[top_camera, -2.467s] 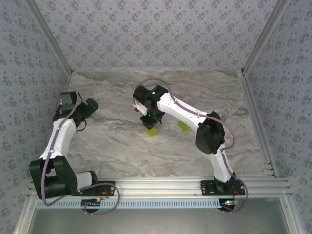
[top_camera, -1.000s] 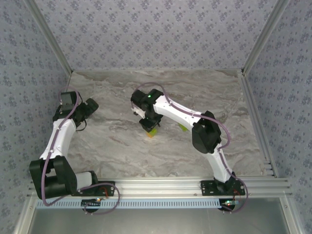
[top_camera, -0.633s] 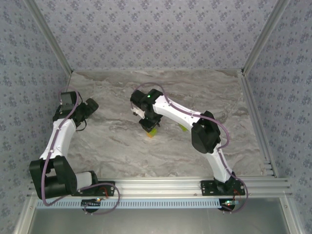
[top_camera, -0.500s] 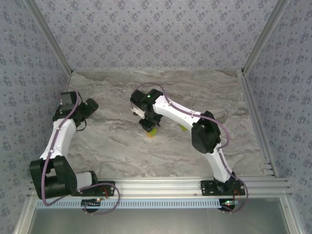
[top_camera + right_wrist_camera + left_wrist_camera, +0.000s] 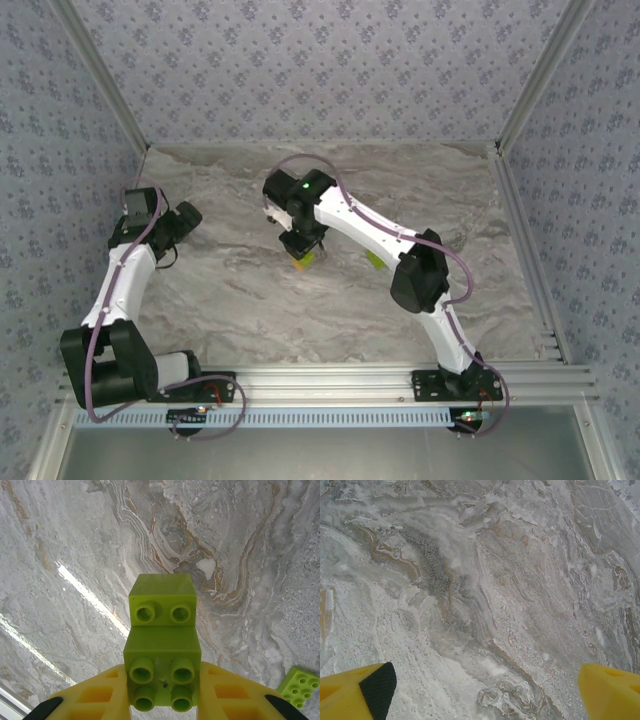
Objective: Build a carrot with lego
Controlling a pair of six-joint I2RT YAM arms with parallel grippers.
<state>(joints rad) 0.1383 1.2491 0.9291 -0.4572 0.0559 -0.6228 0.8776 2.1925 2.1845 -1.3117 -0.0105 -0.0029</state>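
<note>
The right pincer point(image 5: 162, 700) clamps the carrot point(image 5: 162, 645) centrally over the worktop point(image 5: 65, 555). The left pincer point(image 5: 482, 695) stands wide, empty. Hold it square, align studs with the loose brick point(image 5: 300, 682), then press straight.

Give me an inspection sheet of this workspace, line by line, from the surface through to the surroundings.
Surface: grey marbled tabletop, no spills seen.
Job's things: stack of lime-green studded plastic bricks held by the right gripper; loose lime-green studded brick lying on the table nearby.
Clutter: nothing seen.
Grippers: right gripper shut on the stack; left gripper open, empty.
Cables: purple cables along both arms, away from the bricks.
Surroundings: blue-grey patterned walls, aluminium rail at near edge.
</note>
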